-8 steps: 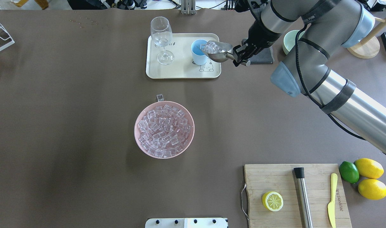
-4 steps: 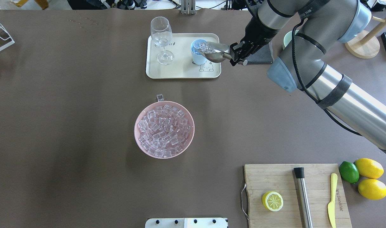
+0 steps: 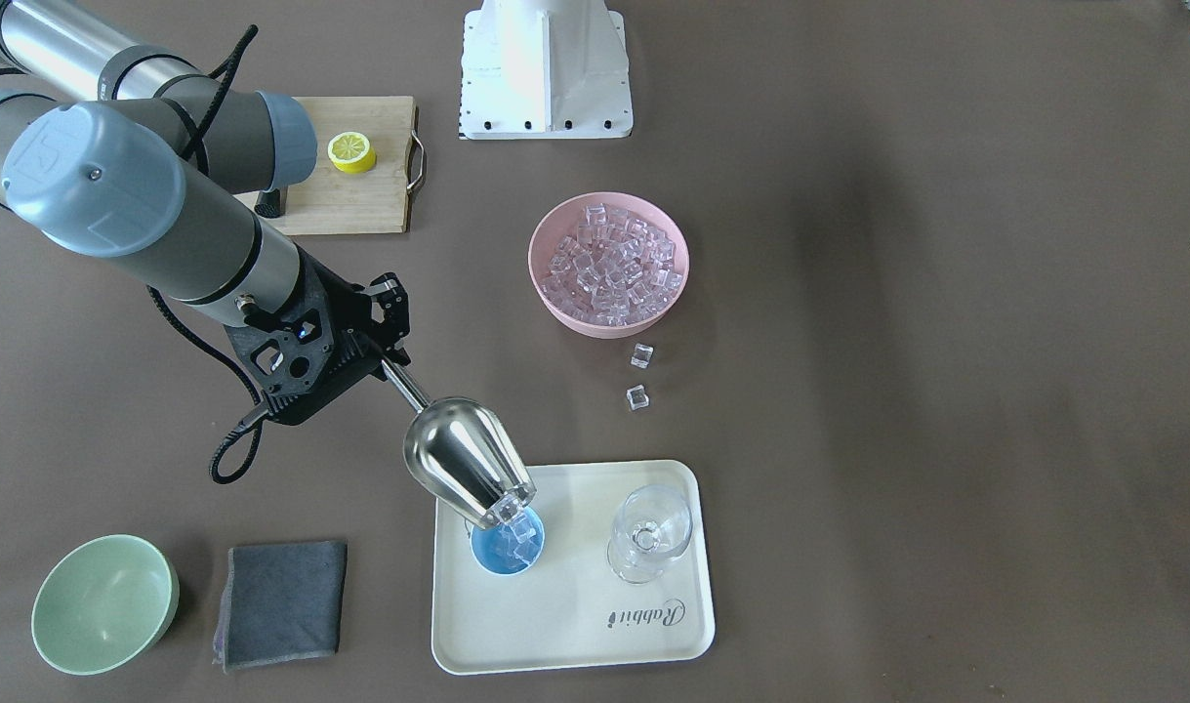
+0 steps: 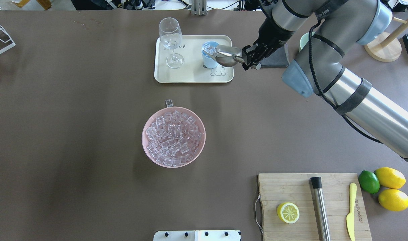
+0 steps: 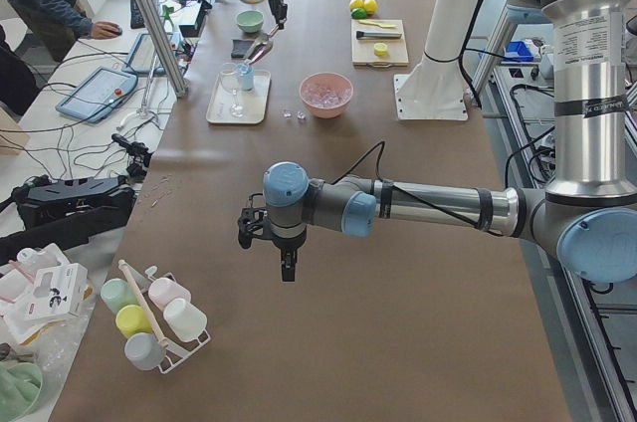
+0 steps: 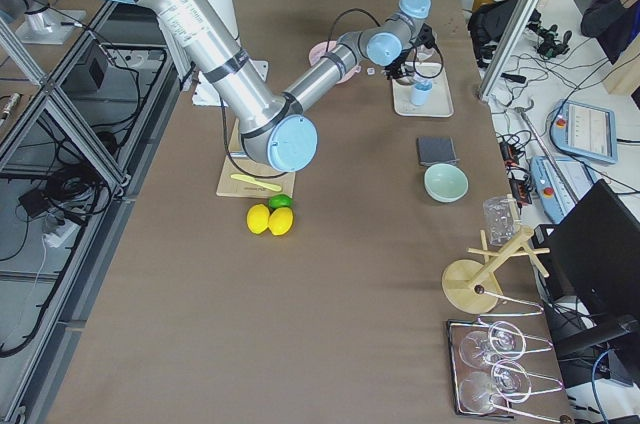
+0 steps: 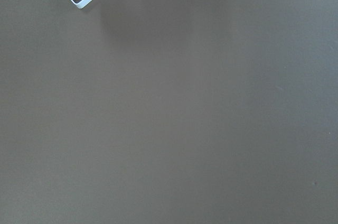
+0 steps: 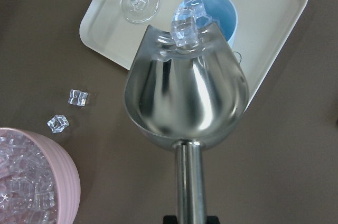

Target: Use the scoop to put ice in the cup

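My right claw [image 4: 250, 61] is clamped on the thin rod handle of the scoop [image 3: 468, 463], with both fingers pressed against the rod. The scoop is tipped steeply, mouth down, with its front lip over the rim of the light-blue cup [image 4: 209, 60]. The cup stands upright on the cream tray [image 3: 575, 644], near the tray edge on my arm's side. A few cubes of ice [image 8: 185, 25] sit at the scoop's mouth, half over the cup's opening, and more cubes lie inside the cup. The rest of the trough is bare and shiny.

A clear stemmed glass [image 4: 170, 36] stands on the same tray beside the cup, apart from it. The pink bowl [image 3: 609, 327] sits on the worktop [image 4: 73, 134] well clear of the tray and is heaped with ice. Two loose cubes [image 3: 639, 376] lie on the worktop between the bowl and the tray. On the far side of the tray from the glass lie a folded grey cloth [image 3: 282, 600] and a pale green bowl [image 3: 102, 605].

My left claw [image 5: 287, 271] hangs over bare worktop far from all this. It shows only in the side view, and its fingers are wide apart.
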Action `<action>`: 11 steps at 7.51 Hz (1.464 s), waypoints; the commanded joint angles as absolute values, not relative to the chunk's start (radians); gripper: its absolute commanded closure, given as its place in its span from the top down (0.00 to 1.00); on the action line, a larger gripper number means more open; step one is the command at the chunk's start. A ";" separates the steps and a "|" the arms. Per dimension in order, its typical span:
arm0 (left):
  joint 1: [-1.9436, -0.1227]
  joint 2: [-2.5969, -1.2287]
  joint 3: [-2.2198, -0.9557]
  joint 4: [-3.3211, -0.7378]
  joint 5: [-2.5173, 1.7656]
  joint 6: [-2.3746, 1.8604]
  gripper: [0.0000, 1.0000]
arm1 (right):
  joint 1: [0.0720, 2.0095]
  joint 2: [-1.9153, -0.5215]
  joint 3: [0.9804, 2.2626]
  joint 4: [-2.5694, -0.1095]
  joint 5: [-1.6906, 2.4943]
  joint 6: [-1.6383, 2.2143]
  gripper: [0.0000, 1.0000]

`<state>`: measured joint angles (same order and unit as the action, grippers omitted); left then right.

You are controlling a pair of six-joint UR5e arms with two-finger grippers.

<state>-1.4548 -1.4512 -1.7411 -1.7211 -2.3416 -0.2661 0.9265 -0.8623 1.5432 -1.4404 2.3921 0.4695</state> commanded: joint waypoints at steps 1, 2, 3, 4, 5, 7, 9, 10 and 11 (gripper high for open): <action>-1.454 -1.451 -1.741 -1.721 -2.342 -0.268 0.98 | 0.928 -0.871 1.552 -1.437 2.402 0.468 0.00; -1.453 -1.451 -1.741 -1.721 -2.342 -0.268 0.98 | 0.940 -0.879 1.554 -1.437 2.422 0.460 0.00; -1.453 -1.451 -1.740 -1.721 -2.342 -0.270 0.98 | 0.954 -0.888 1.555 -1.434 2.443 0.448 0.00; -1.453 -1.453 -1.740 -1.723 -2.342 -0.270 0.98 | 0.959 -0.908 1.572 -1.434 2.444 0.440 0.00; -1.454 -1.453 -1.740 -1.723 -2.342 -0.270 0.98 | 0.963 -0.923 1.589 -1.436 2.451 0.437 0.00; -1.454 -1.474 -1.736 -1.712 -2.342 -0.276 0.98 | 0.971 -0.933 1.592 -1.436 2.462 0.437 0.00; -1.456 -1.480 -1.744 -1.709 -2.353 -0.275 0.98 | 1.005 -0.988 1.634 -1.439 2.465 0.423 0.00; -1.454 -1.480 -1.741 -1.709 -2.377 -0.275 0.98 | 1.029 -1.036 1.663 -1.440 2.465 0.423 0.00; -1.454 -1.482 -1.737 -1.709 -2.387 -0.275 0.98 | 1.046 -1.098 1.716 -1.453 2.445 0.425 0.00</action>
<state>-1.4550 -1.4795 -1.7416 -1.7093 -2.3648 -0.2746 1.0124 -1.0074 1.6460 -1.4396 2.4637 0.4250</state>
